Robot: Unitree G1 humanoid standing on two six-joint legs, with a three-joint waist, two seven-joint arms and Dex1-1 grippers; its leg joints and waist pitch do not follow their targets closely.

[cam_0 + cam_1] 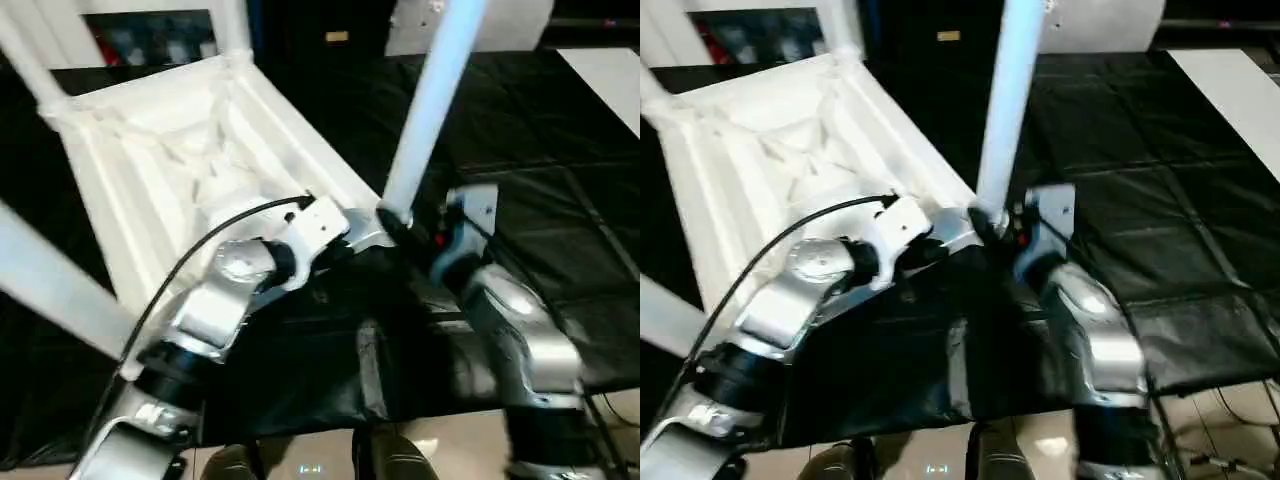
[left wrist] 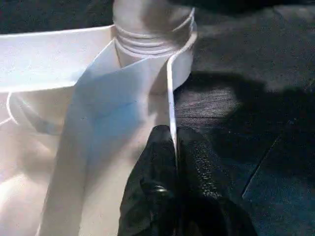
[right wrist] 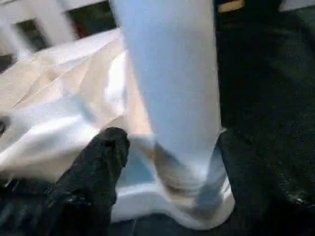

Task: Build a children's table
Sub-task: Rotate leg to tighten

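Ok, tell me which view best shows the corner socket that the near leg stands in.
The left wrist view: the socket sits close up, with the leg's ribbed end entering it and the tabletop's edge held between the left gripper's fingers. The right wrist view shows it blurred around the leg. In the eye views the grippers partly cover it.

We are looking down on a work surface draped in a black cloth [image 1: 560,210], which is creasing and folding toward its near edge, where a strip of pale floor [image 1: 450,440] is showing. The white tabletop [image 1: 170,160] is upside down with its near edge raised off the cloth, its ribbed underside facing up and legs rising from its corner sockets. At the far right, a flat white panel [image 1: 1240,90] is resting on the cloth, well apart from the tabletop.
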